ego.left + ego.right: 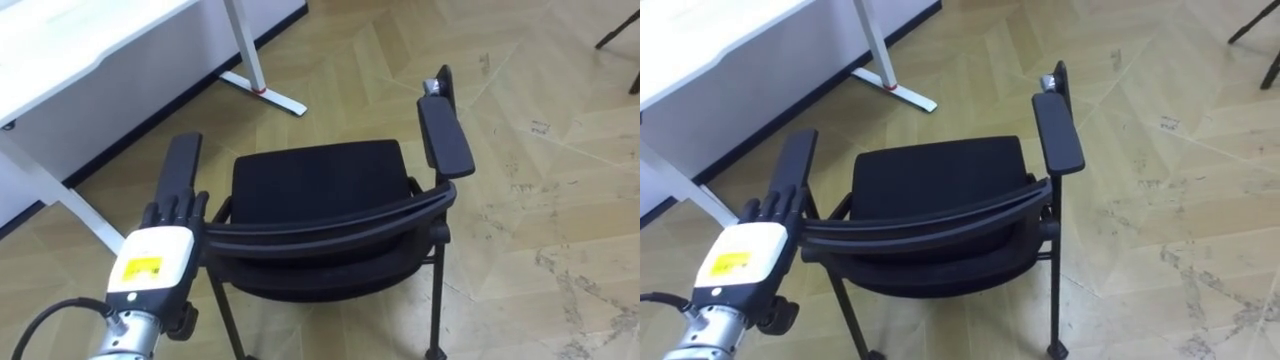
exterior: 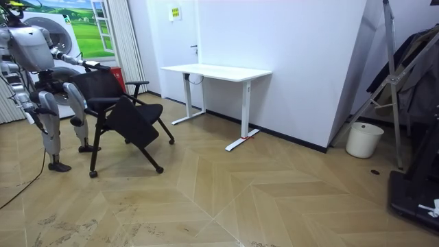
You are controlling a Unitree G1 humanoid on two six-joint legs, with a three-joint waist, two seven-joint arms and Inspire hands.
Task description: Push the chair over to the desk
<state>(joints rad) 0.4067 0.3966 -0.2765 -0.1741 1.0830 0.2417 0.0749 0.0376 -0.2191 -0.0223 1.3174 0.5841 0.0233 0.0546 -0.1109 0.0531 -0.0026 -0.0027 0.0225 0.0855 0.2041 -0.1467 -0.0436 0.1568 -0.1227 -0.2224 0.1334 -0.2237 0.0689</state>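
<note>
The left hand point(image 1: 152, 262) reached forward, wrist level, its fingers point(image 1: 175, 212) nearly straight against the left end of the black armchair's point(image 1: 320, 180) curved backrest point(image 1: 330, 222), beside the armrest point(image 1: 180, 165).

Left hand point(image 1: 152, 262) is low left, back of hand up, fingers point(image 1: 178, 211) fairly straight and touching the left end of the black chair's point(image 1: 318, 180) backrest rail point(image 1: 335, 225). Left armrest point(image 1: 181, 165) is just beyond the fingertips. Right armrest point(image 1: 445, 137) is far right of the hand. White desk point(image 1: 80, 45) is ahead, parquet floor point(image 1: 560, 190) underneath.
</note>
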